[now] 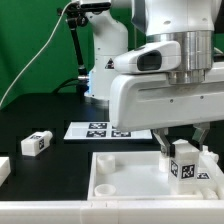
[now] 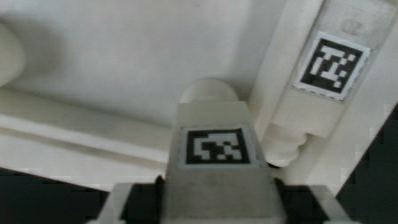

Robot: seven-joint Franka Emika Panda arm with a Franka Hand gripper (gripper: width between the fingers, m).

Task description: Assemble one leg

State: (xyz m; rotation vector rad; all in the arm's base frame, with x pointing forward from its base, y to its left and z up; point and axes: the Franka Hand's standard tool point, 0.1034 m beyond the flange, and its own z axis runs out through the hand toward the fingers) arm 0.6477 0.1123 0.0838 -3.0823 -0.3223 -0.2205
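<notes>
leg [image 1: 183, 163] upright in gripper [image 1: 184, 160], fingers clamped on it | stands in tray panel [image 1: 120, 172], near right corner | long axis vertical, straight down to panel | spare leg [image 1: 37, 143] far left

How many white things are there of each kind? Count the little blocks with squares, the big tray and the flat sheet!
Legs: 3. They are the held leg in the gripper, the second leg beside it, and the loose leg on the table.
Panel: 1
Marker board: 1
Cut-off white piece, kind unclear: 1
Total: 6
</notes>
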